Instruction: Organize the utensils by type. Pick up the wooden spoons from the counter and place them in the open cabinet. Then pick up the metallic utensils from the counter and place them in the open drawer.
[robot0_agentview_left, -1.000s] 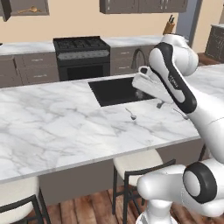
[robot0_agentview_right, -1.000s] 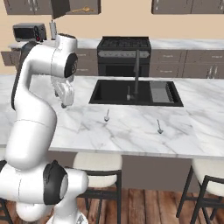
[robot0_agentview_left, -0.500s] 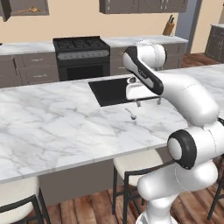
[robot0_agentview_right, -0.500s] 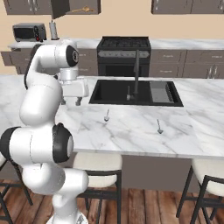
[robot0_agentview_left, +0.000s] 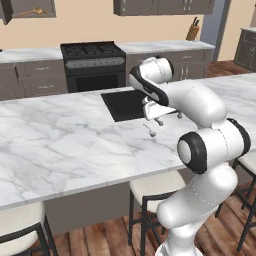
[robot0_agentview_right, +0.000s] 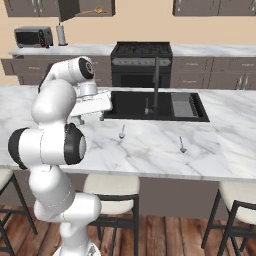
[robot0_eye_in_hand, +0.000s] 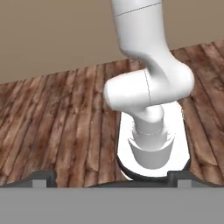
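We judge the wooden spoon (robot0_agentview_right: 96, 10) already shelved in the open cabinet (robot0_agentview_right: 70, 8); metal comes next. Our gripper (robot0_agentview_left: 160, 118) hangs empty, jaws wide, above the nearer metal spoon (robot0_agentview_left: 150, 131); the other (robot0_agentview_right: 182, 145) lies apart on the counter (robot0_agentview_left: 60, 145). Next we descend and pinch its thin handle.

Tan painted wall (robot0_agentview_right: 145, 22), black gas range (robot0_agentview_right: 141, 60) against far wall, brown wood plank floor (robot0_eye_in_hand: 65, 118), cream-cushioned stools (robot0_agentview_right: 110, 187) near, black sink basin (robot0_agentview_right: 155, 105).
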